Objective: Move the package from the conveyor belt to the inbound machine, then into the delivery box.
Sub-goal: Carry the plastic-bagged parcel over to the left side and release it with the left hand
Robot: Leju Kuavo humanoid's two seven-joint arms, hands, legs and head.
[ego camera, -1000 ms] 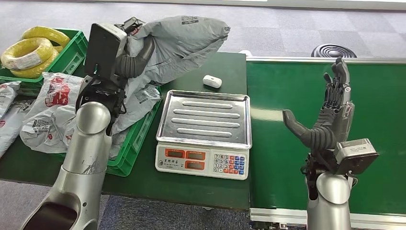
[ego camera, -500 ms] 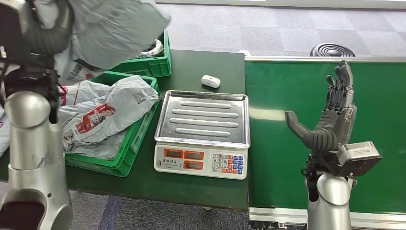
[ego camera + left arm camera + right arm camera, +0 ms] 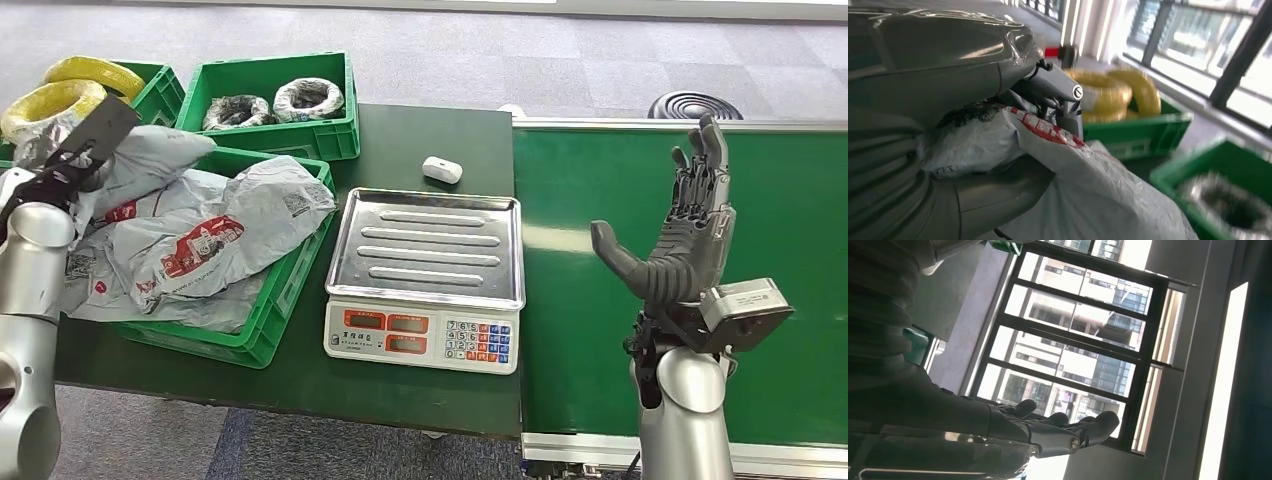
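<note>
Left hand (image 3: 62,175) grips the grey package (image 3: 140,165) over the green crate (image 3: 262,325) left of the scale (image 3: 425,262), right hand (image 3: 680,240) spread empty right of it; early release risks snagging the crate's rim.

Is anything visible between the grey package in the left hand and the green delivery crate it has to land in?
Nothing visible blocks it. The left hand holds the grey package right over the green crate; only other bagged parcels already lie inside.
</note>
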